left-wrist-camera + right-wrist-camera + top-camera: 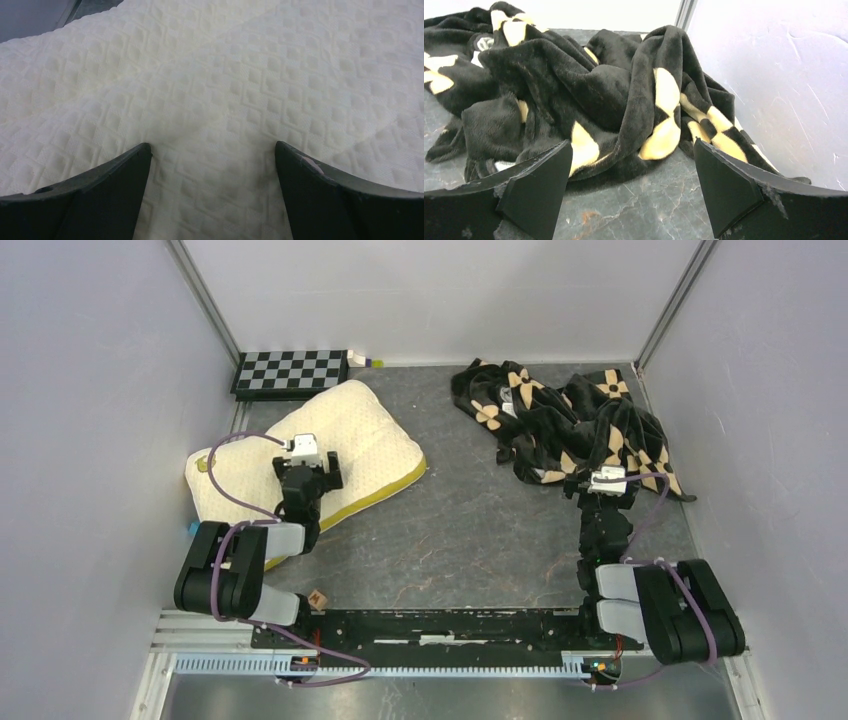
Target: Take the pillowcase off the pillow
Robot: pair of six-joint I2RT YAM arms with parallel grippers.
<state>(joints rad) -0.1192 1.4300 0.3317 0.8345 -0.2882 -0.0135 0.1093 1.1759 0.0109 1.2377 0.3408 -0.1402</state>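
Pillowcase (574, 85): soft plush cloth, velvety nap, blk w/ tan print. Pillow (215, 80): cream quilted fabric, matt, embossed diamond texture. Worktop (634, 205): dark grey stone-look, veined, slight sheen. Right gripper (633, 145): matt blk plastic, edges scuffed & chipped. Wall (784, 75): pale, smooth, faint scratches.

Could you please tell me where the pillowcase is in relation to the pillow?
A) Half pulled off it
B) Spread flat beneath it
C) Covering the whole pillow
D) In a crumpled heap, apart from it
D: the pillowcase lies bunched at the far right of the table, with bare tabletop between it and the uncovered pillow on the left.
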